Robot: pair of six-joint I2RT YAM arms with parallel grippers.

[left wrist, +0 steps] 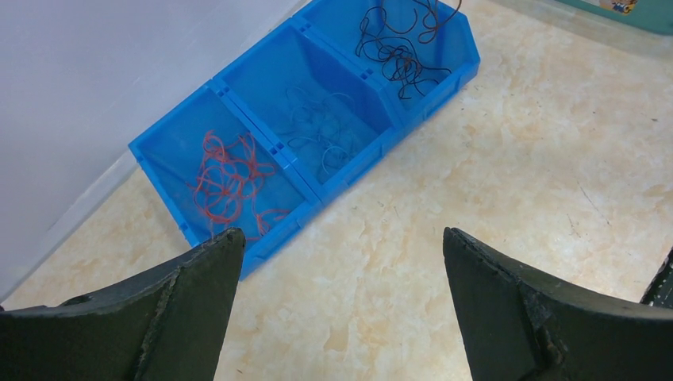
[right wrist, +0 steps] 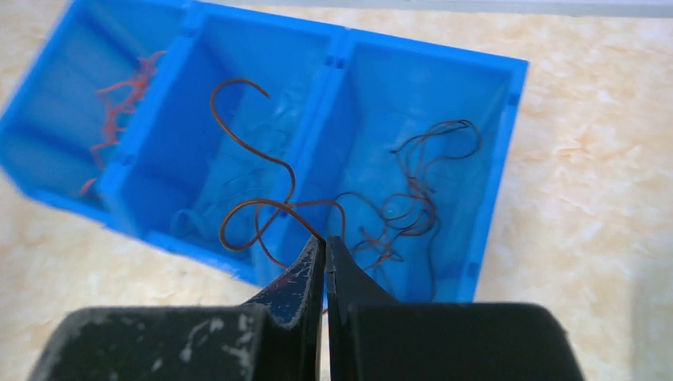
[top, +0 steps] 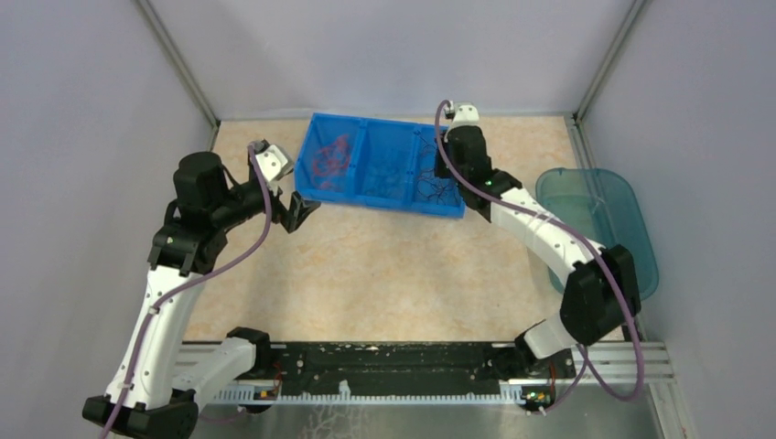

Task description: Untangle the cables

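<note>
Brown cable (right wrist: 262,171) pinched by right gripper (right wrist: 325,248), jaws closed on one end; its loop hangs over the middle and right compartments of the blue bin (right wrist: 496,143) at the far edge of the table (top: 384,274). Advice: lift slowly, release over right compartment. Right arm reaches forward, wrist pitched down. Left gripper (left wrist: 341,238) wide, empty.

Three joined blue bins (left wrist: 361,163) hold three clumps, one each of red wires (left wrist: 230,178), blue wires (left wrist: 321,135) and dark brown wires (left wrist: 397,48); one teal tub (top: 641,238) sits right of the bins.
</note>
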